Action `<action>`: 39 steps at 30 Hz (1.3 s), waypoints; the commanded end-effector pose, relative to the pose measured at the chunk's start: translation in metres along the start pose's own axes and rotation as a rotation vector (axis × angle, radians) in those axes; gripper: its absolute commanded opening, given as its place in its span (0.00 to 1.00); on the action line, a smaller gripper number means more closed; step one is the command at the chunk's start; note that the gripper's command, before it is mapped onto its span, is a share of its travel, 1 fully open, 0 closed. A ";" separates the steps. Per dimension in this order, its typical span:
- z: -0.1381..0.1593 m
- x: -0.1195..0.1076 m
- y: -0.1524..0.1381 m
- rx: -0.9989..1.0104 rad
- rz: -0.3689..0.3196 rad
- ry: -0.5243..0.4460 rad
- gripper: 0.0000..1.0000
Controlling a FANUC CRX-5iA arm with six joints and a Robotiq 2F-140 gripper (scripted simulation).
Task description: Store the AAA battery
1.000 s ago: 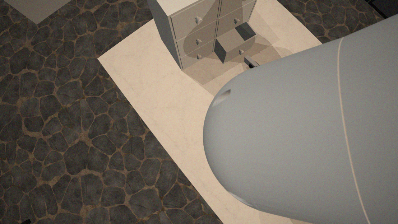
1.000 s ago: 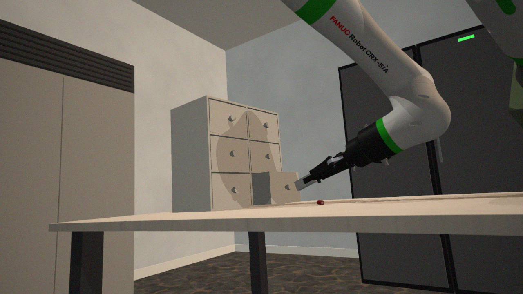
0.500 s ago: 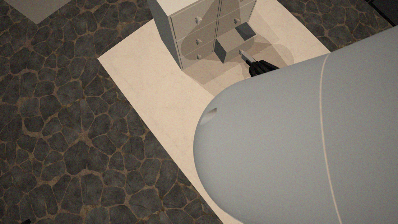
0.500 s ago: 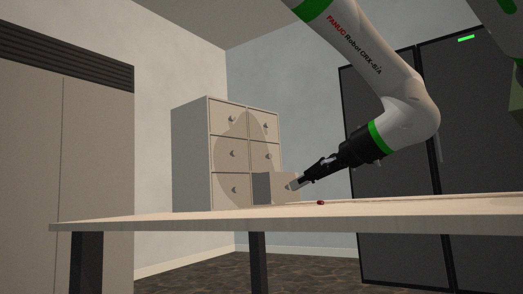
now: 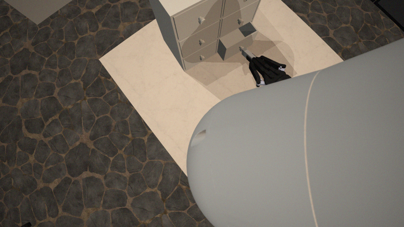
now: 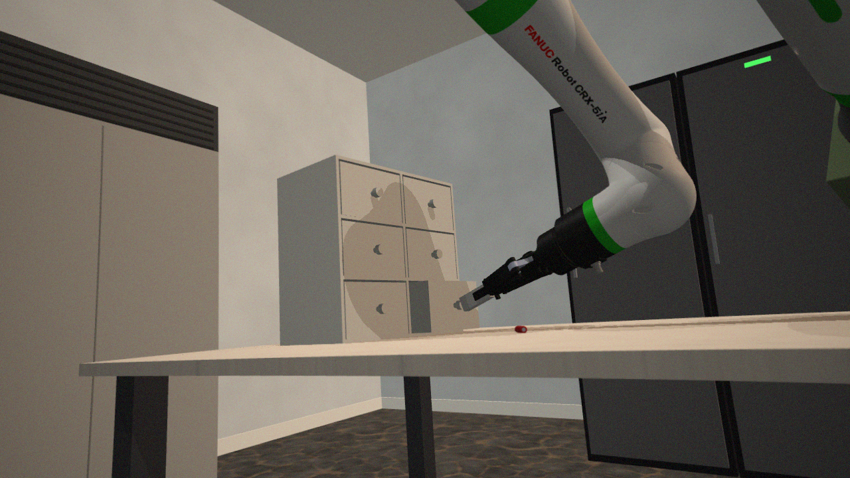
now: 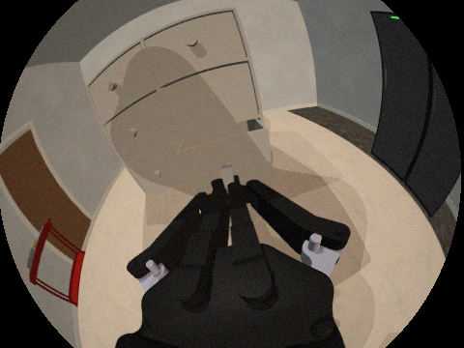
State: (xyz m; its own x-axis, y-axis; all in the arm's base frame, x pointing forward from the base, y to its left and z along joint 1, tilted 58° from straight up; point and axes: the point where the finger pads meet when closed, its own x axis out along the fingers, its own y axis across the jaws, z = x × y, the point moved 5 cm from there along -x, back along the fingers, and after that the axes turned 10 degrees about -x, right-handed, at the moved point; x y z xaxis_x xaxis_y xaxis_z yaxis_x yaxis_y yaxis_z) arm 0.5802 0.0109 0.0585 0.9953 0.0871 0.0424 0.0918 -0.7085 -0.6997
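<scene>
Exterior view first: my white forearm [image 6: 600, 119] slopes down to the right from the top middle, and my wrist bends back left toward the chest [image 6: 309, 249], which stands at the far edge of the tabletop [image 6: 416, 356], close to its far left corner as that camera sees it. The chest has six drawers in two columns. Five fronts sit flush; the bottom right drawer [image 6: 442, 306] stands pulled partway out, level, its open tray showing in the top view. My pincer [image 6: 478, 295] points down at a slant toward that drawer's front, its tips just at the small knob [image 6: 457, 305]; whether they touch it I cannot tell. The fingers are pressed together with nothing between them, as the wrist view shows them meeting tip to tip. The AAA battery [image 6: 520, 328], small and red, lies on the tabletop about midway between the near and far edges, a little to the right of the open drawer and apart from it, below my wrist.
</scene>
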 end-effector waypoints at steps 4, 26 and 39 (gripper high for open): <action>-0.003 0.008 0.001 0.000 0.000 0.000 0.00; -0.013 0.035 0.002 0.000 0.000 0.000 0.00; -0.015 0.042 0.003 0.000 0.000 0.000 0.00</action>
State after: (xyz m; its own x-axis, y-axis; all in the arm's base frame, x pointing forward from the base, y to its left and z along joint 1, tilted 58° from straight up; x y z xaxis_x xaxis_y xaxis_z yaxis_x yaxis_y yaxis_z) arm 0.6224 0.0020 0.0692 0.9953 0.0866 0.0426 0.0916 -0.7085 -0.6997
